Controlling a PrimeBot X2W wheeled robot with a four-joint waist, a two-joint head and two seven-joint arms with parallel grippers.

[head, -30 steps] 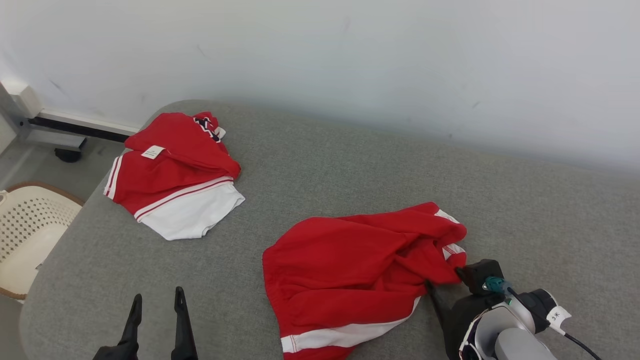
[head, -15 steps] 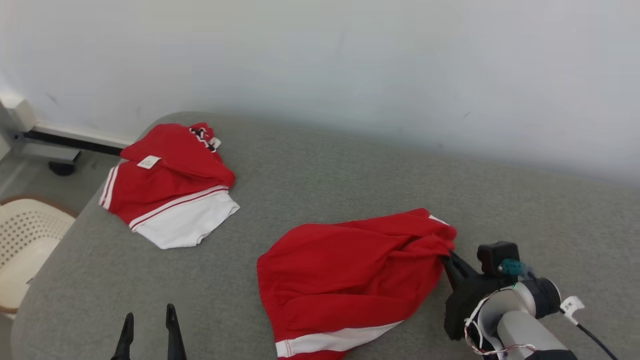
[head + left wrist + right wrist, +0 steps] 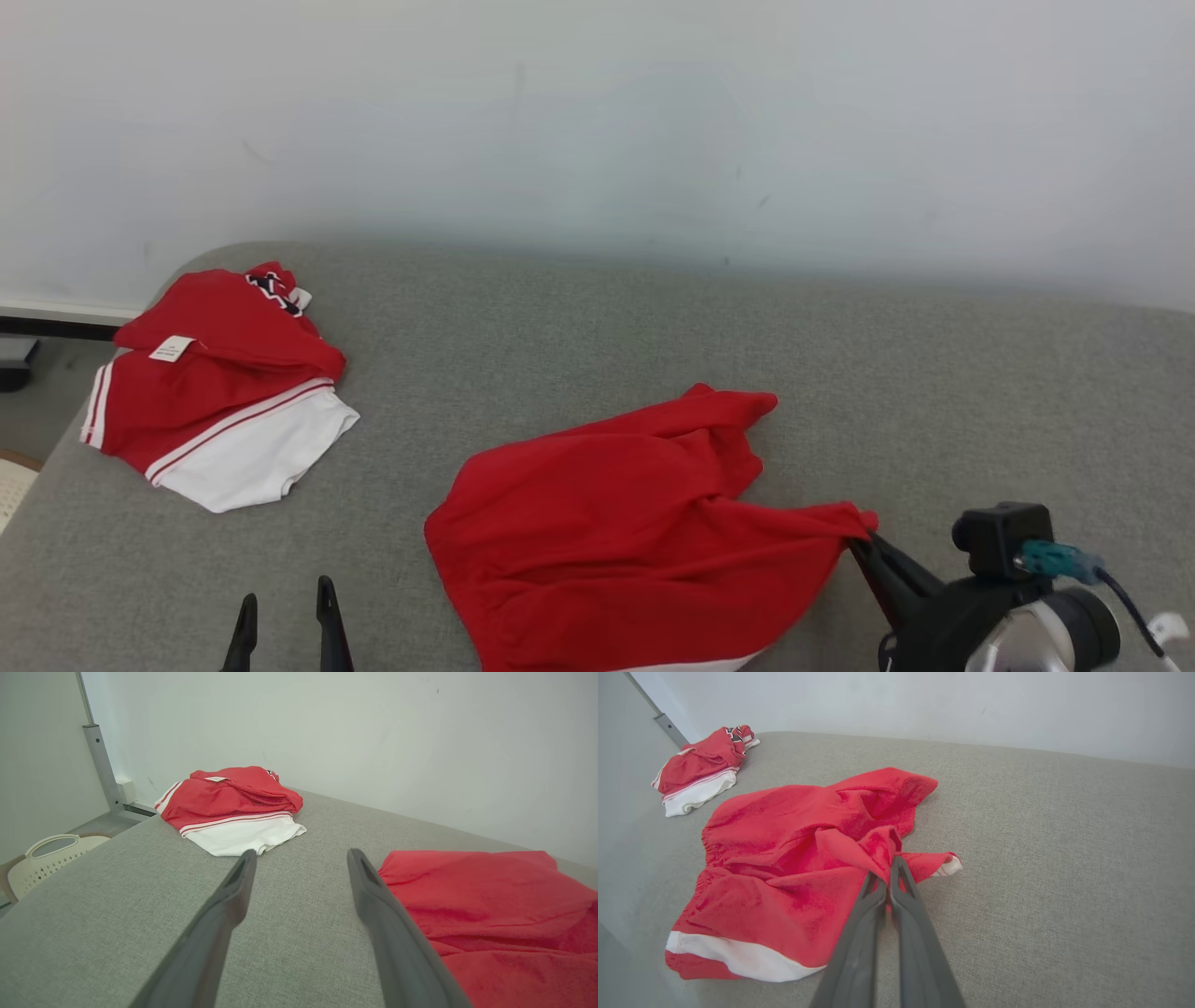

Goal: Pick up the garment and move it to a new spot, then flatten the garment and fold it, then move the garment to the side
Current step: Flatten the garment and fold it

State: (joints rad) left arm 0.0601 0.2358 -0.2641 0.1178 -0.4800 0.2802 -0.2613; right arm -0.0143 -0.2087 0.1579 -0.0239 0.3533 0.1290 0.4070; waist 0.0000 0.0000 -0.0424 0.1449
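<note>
One limp red garment (image 3: 607,523) lies crumpled on the worktop (image 3: 579,317).
We judge it light and floppy; our right hand (image 3: 888,872) pinches its bunched corner, left hand (image 3: 301,856) wide, free for the opposite edge.

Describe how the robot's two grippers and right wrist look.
Both the left gripper and right gripper have long, slim, dark grey jaws tapering to points. Behind the right one sits a black housing carrying a small black box, a teal connector and a dark cable. The forearm is pale grey.
</note>
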